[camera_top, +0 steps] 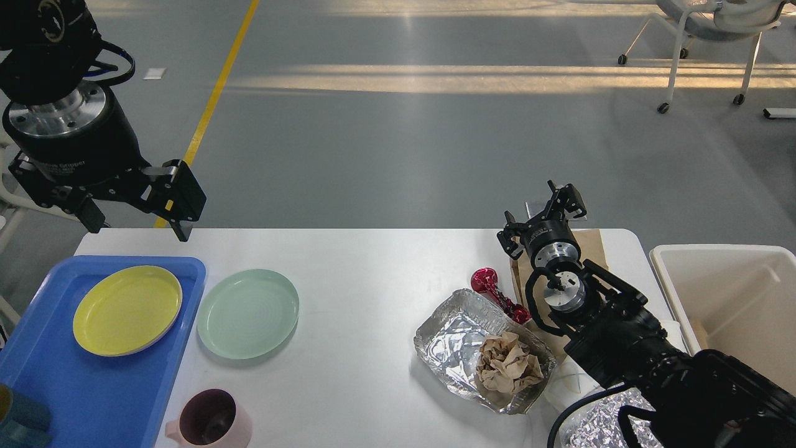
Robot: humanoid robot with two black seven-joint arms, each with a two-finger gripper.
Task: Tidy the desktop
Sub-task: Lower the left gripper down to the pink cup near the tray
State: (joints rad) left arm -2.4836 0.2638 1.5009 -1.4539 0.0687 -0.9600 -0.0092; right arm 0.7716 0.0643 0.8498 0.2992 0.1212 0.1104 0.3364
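Note:
The white desktop holds a pale green plate, a pink mug and a foil tray with crumpled brown paper in it. A red wrapper lies just behind the foil tray. My left gripper hangs open, fingers down, above the table's far left edge, behind the blue tray. At the far right edge my right gripper stands over a brown paper bag, its fingers spread and nothing seen in them.
A yellow plate lies on the blue tray, with a teal cup at the tray's front corner. An off-white bin stands right of the table. More foil shows under my right arm. A wheeled chair is far back.

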